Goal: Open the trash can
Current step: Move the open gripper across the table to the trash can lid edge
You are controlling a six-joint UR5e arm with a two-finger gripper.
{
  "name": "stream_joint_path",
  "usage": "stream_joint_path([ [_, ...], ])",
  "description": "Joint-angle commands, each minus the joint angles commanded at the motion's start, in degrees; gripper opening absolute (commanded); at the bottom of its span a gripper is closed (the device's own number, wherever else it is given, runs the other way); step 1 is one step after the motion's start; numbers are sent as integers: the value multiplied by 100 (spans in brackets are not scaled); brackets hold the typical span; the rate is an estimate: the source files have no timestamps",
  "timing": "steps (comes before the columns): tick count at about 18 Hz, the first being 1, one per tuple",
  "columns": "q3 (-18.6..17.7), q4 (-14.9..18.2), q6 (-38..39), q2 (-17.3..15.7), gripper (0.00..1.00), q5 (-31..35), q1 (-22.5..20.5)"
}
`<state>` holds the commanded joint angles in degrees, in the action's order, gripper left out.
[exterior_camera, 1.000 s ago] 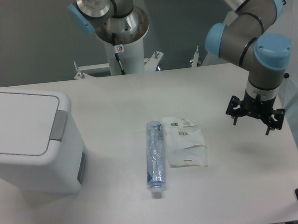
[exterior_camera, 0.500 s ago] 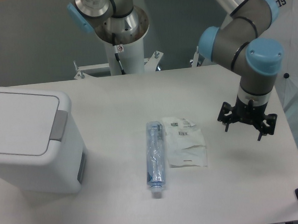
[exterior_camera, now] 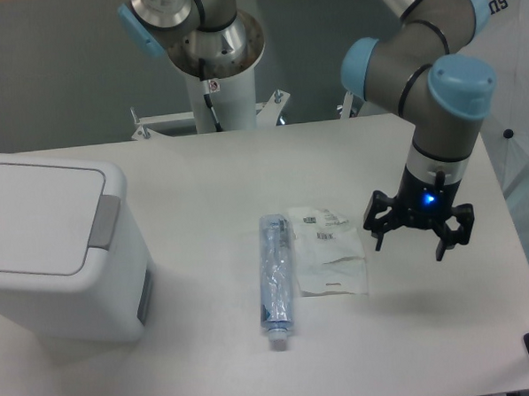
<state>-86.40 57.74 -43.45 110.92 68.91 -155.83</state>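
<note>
The trash can [exterior_camera: 54, 253] is a big boxy white bin at the left of the table. Its flat white lid [exterior_camera: 30, 219] lies shut, with a grey push tab [exterior_camera: 104, 221] on its right edge and a grey slot [exterior_camera: 145, 297] low on the right side. My gripper [exterior_camera: 410, 241] hangs above the right part of the table, far to the right of the bin. Its fingers [exterior_camera: 378, 237] are spread open and hold nothing. A blue light glows on its wrist.
A crushed clear plastic bottle [exterior_camera: 275, 277] with a blue label lies at the table's middle. A crumpled clear bag [exterior_camera: 327, 259] lies just right of it, close to my gripper. The arm's white base column [exterior_camera: 216, 85] stands at the back edge.
My gripper has moved left and slightly toward the front, from the right table edge toward the bag. It stays open. The trash can, bottle and bag have not moved.
</note>
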Motion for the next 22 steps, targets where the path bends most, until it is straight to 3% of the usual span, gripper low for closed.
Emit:
stream_joint_path([
  [3,17,-17,581,-61,100,-237,272],
  [11,17,-35,1583,-703,100,-616,904],
  [17,105,-53,1988,-809,100,-720,1678],
  [22,18,-53,2251,-852,100,-774,2082],
])
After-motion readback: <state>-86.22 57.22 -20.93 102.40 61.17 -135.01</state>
